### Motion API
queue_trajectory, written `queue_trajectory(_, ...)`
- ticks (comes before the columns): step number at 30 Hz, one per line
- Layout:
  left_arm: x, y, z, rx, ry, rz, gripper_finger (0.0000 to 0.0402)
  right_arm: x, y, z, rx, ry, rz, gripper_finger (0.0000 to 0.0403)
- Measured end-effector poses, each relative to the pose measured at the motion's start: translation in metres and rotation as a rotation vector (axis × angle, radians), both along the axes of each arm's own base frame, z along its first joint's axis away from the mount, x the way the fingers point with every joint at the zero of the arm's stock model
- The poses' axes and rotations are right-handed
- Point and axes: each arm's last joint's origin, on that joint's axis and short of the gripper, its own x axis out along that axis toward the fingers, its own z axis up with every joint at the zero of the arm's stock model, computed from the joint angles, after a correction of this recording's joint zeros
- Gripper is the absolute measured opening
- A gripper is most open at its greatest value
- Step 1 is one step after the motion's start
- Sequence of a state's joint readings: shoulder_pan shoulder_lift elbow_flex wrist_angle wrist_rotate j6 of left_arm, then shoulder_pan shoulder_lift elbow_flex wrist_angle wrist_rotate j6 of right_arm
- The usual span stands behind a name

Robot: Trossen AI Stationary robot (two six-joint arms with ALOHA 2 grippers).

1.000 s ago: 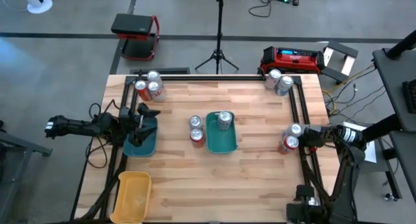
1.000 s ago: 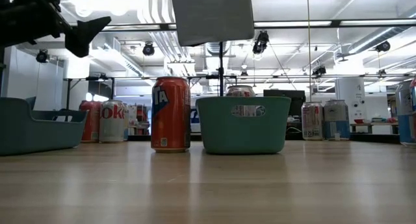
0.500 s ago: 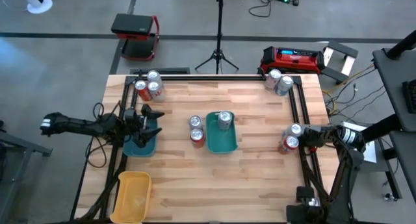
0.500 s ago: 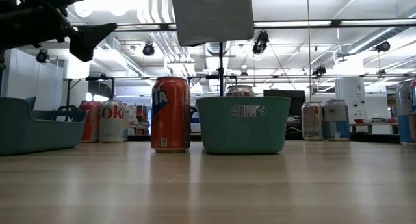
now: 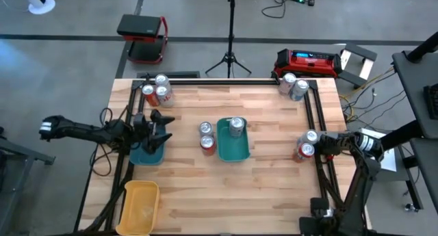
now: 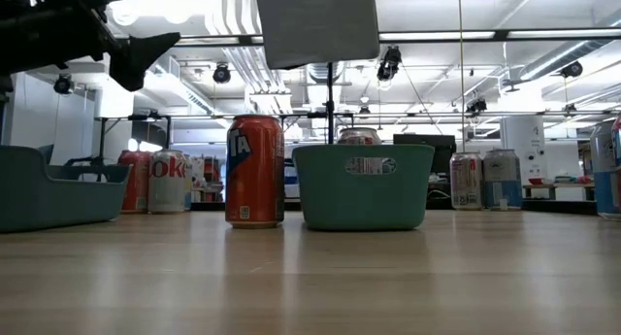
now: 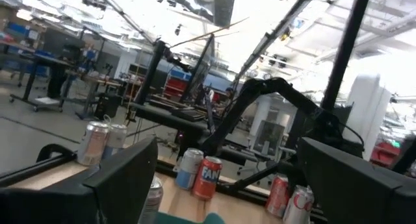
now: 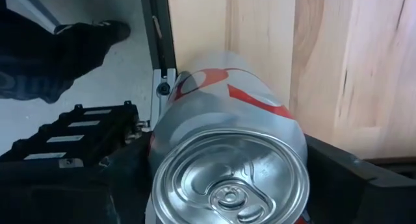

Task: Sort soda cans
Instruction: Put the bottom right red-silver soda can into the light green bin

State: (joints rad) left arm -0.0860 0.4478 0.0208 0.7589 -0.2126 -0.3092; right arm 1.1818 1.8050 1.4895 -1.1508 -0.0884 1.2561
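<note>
While the left gripper point(image 5: 159, 124) hangs empty, fingers apart, over the left-centre teal tray point(image 5: 147, 154), the right gripper point(image 5: 316, 146) — at the right edge — clamps a silver soda can point(image 8: 227, 165), presumably for sorting.

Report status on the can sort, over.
Left gripper open, empty, above the left teal bin. Right gripper at the right edge, fingers flanking a silver can. Nothing in the way.

Pale wood-grain surface point(image 5: 274, 126); two teal trays point(image 5: 233, 150) point(image 5: 147, 152), one yellow tray point(image 5: 140, 202); an orange can point(image 6: 254, 170), a silver can point(image 8: 227, 152) with red markings.
</note>
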Motion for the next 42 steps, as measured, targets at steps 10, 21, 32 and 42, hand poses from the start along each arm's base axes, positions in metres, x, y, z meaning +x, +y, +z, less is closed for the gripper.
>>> queue_trajectory(10,0.004,0.003,0.003,-0.044,-0.046,0.111,0.0355,0.052,-0.040,0.043,0.004,-0.096,0.068,0.0301)
queue_trajectory(21,0.012,-0.003,0.006,-0.140,-0.126,-0.038,0.0355,0.102,-0.136,0.112,-0.114,-0.392,-0.062,0.0302)
queue_trajectory(32,0.056,-0.022,0.030,-0.022,-0.033,-0.073,0.0355,0.165,-0.217,0.103,-0.201,-0.397,-0.096,0.0303)
queue_trajectory(42,0.104,-0.032,0.057,0.047,0.369,-0.015,0.0355,0.203,-0.272,0.085,-0.215,-0.393,-0.211,0.0303)
